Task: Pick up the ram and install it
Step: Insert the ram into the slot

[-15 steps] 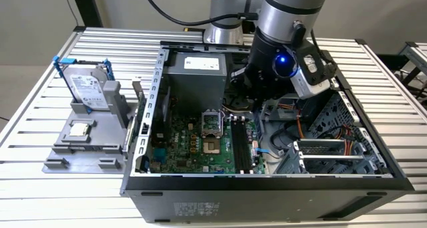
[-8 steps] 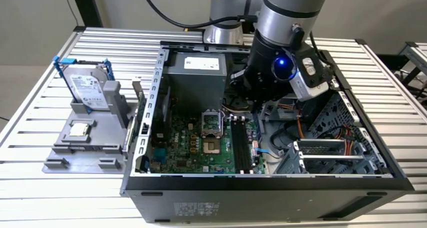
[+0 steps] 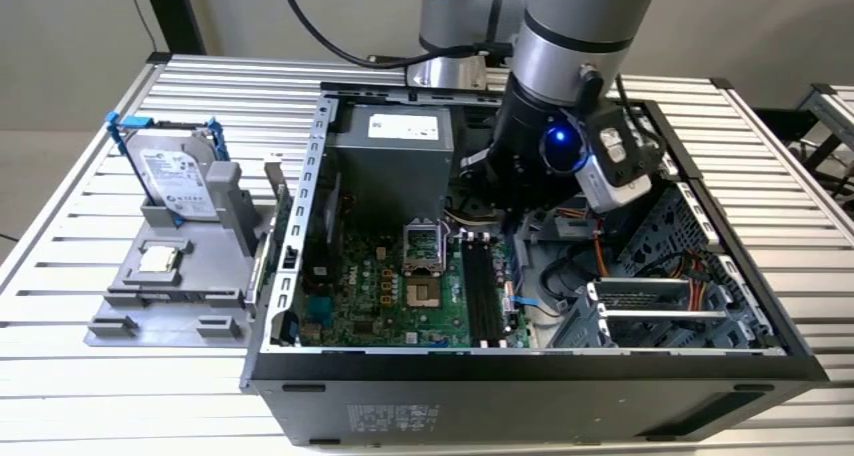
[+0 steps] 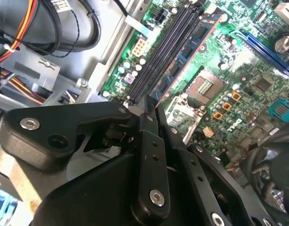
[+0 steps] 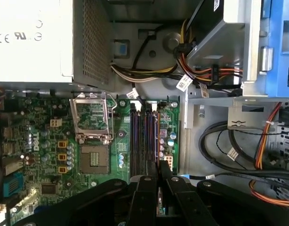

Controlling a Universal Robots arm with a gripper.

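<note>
Currently holding one ram (image 4: pixel 182 56) in the single gripper (image 4: pixel 151 101), clamped narrow, over four memory slots (image 5: pixel 135 136); one hard drive (image 3: pixel 171 166) standing apart.

The gripper (image 5: pixel 157 170) clamps the thin ram (image 5: pixel 159 206) edge-on over the dark memory slots (image 5: pixel 143 136) of the green motherboard (image 5: pixel 41 157), near the open processor socket (image 5: pixel 93 123).

1. Exterior view: a white label (image 3: pixel 403 126) on the grey power supply (image 3: pixel 387 166), print too small to read.
2. The sticker (image 3: pixel 163 166) on the hard drive (image 3: pixel 200 191) is unreadable.
3. First wrist view: a white cable tag (image 5: pixel 182 84), print illegible.
</note>
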